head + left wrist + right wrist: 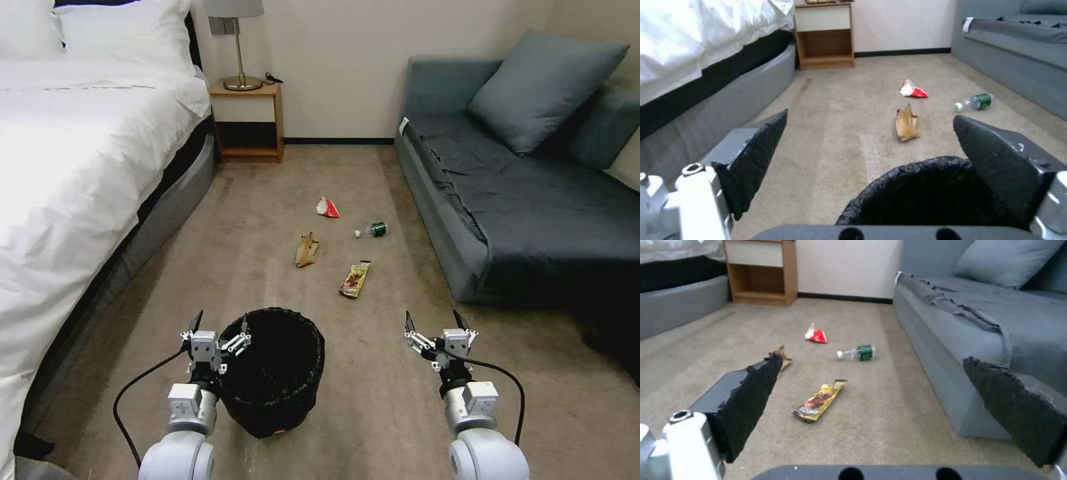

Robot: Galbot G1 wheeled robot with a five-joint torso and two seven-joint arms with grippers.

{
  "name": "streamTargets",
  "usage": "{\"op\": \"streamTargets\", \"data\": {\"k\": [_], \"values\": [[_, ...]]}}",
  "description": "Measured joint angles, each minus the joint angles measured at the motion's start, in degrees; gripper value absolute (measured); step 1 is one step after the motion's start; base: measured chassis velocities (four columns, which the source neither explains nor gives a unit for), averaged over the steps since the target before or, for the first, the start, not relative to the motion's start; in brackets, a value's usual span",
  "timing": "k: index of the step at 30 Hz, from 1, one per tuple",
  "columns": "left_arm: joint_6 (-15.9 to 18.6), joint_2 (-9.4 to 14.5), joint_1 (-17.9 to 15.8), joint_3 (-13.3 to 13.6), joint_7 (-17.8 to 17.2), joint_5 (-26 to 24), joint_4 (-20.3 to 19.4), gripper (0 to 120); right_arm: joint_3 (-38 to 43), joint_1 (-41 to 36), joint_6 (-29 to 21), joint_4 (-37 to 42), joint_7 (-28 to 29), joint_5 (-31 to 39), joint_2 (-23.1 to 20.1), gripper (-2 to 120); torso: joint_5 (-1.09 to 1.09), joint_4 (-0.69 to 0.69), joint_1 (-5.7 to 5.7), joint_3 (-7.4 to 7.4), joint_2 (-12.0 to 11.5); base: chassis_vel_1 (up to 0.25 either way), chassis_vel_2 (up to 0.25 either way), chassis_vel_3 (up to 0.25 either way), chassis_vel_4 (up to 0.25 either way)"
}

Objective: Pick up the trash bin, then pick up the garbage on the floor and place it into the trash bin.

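Standing on the floor (400, 400) just ahead of the robot, the bin (273, 373) is not yet lifted — the first step is in hand. Left hand (220, 337) hangs spread at the bin's near-left rim, one finger over the opening. Right hand (437, 330) hangs spread, well apart from it. Red wrapper (327, 208), bottle (371, 231), banana peel (306, 250) and snack wrapper (355, 279) lie beyond. Next move, by judgement — closing on the rim.
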Motion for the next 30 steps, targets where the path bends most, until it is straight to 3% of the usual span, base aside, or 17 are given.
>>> {"op": "streamTargets", "data": {"k": [30], "values": [[0.0, 0.0, 0.0, 0.0, 0.0, 0.0, 0.0, 100, 0.0, 0.0, 0.0, 0.0, 0.0, 0.0, 0.0, 100, 0.0, 0.0, 0.0, 0.0, 0.0, 0.0, 0.0, 0.0, 0.0]]}}
